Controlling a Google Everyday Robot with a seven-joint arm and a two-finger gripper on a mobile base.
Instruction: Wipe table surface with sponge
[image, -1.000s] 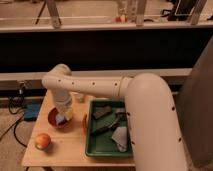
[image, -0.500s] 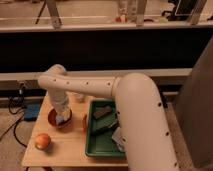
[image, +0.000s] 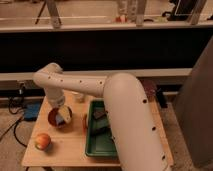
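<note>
- While the elbow has swung slightly left over the last second, the gripper (image: 59, 111) stays low over the red bowl (image: 51, 119), at the sponge (image: 63, 119); whether it has hold cannot be told.
- The sponge lies in the bowl, so wiping has probably not begun.
- Bare desk (image: 67, 150) lies frontward, between the orange fruit (image: 42, 141) and the green tray (image: 102, 143); the left edge is near.

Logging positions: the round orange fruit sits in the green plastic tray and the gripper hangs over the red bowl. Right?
No. The camera view shows the round orange fruit on the pale-tan wooden tabletop, left of the green plastic tray, not in it. The gripper does hang over the red bowl.
</note>
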